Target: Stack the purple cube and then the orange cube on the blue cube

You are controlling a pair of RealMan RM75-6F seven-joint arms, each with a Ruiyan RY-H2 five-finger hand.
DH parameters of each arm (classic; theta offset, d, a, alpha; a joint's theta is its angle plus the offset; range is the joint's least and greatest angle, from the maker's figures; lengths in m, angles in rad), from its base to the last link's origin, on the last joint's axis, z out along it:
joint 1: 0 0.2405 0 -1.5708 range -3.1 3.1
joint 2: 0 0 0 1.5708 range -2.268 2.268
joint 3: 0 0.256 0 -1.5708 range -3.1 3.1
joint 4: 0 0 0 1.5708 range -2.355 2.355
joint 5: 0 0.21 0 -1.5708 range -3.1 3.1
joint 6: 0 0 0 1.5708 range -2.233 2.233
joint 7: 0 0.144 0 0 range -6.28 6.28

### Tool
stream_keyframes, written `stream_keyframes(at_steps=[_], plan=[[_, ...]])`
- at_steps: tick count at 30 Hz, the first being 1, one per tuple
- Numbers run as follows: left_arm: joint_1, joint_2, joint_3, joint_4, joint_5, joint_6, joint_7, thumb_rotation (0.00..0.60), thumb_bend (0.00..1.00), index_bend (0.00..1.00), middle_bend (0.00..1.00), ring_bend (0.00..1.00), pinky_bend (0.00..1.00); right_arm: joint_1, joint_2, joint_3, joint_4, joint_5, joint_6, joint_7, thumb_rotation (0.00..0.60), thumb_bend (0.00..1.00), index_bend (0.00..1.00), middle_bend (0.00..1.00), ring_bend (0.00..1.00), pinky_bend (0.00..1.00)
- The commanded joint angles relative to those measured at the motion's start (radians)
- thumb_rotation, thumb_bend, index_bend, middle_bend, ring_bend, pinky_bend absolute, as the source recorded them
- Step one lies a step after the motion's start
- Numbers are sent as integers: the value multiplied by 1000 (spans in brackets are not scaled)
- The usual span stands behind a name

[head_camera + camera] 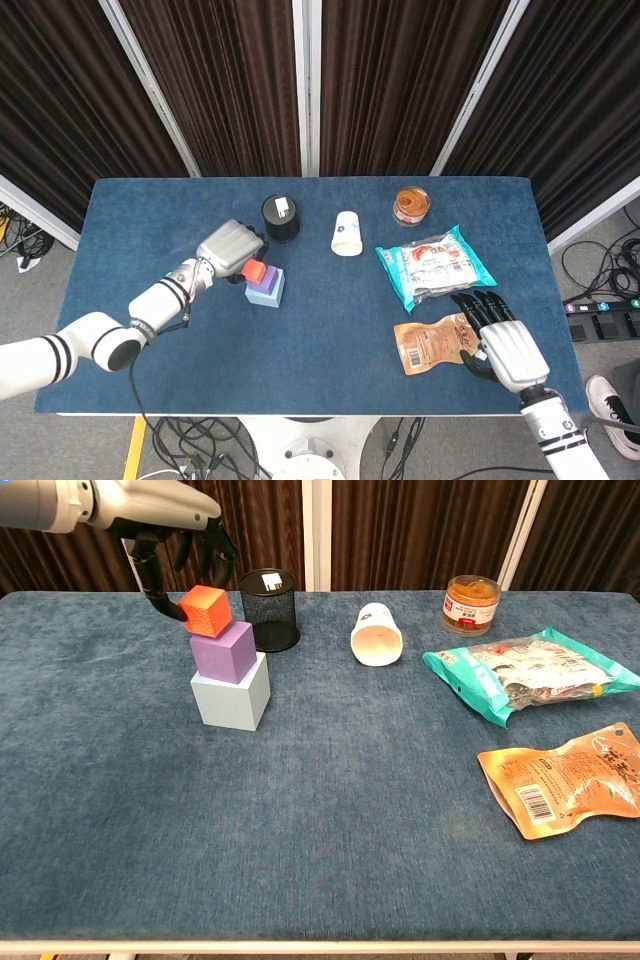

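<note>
The light blue cube (231,692) (267,294) stands on the table's left half with the purple cube (224,651) (264,283) on top of it. My left hand (165,525) (229,248) holds the orange cube (206,610) (254,271) over the purple cube's left edge; I cannot tell whether they touch. My right hand (503,346) shows only in the head view, resting open at the table's near right corner with nothing in it.
A black mesh cup (269,609) stands just behind the stack. A paper cup (376,635) lies on its side mid-table. A jar (471,604), a teal snack bag (525,674) and an orange packet (565,776) lie to the right.
</note>
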Motion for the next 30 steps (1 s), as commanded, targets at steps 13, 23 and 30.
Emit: stream_keyframes(at_steps=[13, 23, 30], plan=[[-19, -29, 10, 41, 19, -4, -40, 600, 302, 569, 488, 393, 445, 5, -1, 0, 2, 11, -12, 1, 600, 295, 0, 85, 0, 0], [-16, -42, 16, 52, 33, 1, -70, 600, 301, 554, 488, 393, 444, 6, -1, 1, 2, 14, -12, 2, 600, 294, 0, 92, 0, 0], [-17, -41, 21, 57, 28, -7, -83, 600, 203, 238, 467, 388, 437, 7, 1, 1, 0, 16, -13, 0, 600, 296, 0, 91, 0, 0]])
